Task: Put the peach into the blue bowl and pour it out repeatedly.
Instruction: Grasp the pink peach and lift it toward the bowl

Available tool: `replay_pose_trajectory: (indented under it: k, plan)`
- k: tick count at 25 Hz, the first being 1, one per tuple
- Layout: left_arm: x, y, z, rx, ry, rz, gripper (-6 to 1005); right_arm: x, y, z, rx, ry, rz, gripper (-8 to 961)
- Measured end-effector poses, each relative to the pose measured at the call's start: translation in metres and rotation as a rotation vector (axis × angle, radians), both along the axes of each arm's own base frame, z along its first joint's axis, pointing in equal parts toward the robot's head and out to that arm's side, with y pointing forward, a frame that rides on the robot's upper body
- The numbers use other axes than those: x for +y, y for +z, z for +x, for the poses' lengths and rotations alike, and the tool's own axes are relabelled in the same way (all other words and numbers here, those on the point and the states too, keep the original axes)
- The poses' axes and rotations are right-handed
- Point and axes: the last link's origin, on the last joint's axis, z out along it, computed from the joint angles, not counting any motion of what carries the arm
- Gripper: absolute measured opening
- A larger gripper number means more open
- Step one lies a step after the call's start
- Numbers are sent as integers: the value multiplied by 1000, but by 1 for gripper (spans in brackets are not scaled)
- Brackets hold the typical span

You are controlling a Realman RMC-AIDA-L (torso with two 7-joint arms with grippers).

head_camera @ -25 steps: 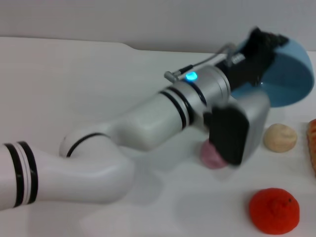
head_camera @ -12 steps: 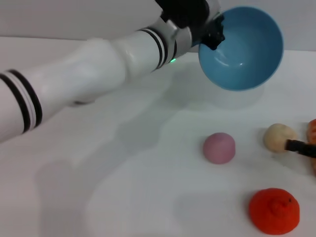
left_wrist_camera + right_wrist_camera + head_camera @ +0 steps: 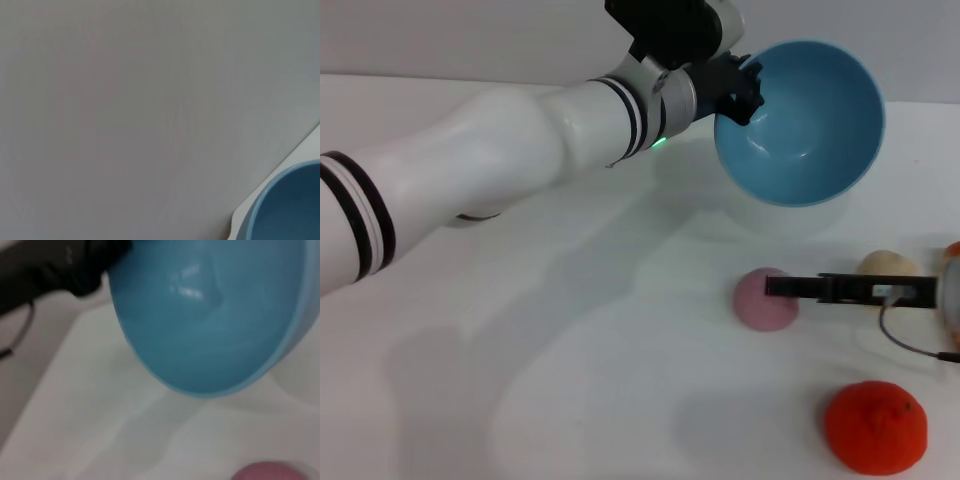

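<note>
The blue bowl hangs in the air over the back right of the table, tipped on its side with its empty inside facing me. My left gripper is shut on its left rim. The bowl also shows in the left wrist view and the right wrist view. The pink-mauve peach lies on the table below and in front of the bowl, and shows in the right wrist view. My right gripper reaches in from the right, its tip at the peach's upper right side.
A beige lumpy ball lies just right of the peach, behind the right gripper. A bright orange-red fruit sits at the front right. Another orange object shows at the right edge. The white table spreads to the left.
The left arm swung down and back, turning the bowl's inside toward me, then eased it down a little. The right gripper came in from the right edge to the peach.
</note>
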Motion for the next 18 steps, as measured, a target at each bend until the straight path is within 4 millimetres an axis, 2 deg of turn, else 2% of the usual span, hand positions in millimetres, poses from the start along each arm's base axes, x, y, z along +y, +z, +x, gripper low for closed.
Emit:
replay_pose_trajectory:
  k: [4,10,18]
  plan:
    - [0,1,-3,-1,7,2,-1,1,-8,0,-19,-26,-13,351]
    - [-1,1,-7,2,15,6,-1,3,-8,13,-71,-68,43,319]
    - [-2,0,-9,6,18,5,-1,2,-10,11,-84,11,44,276]
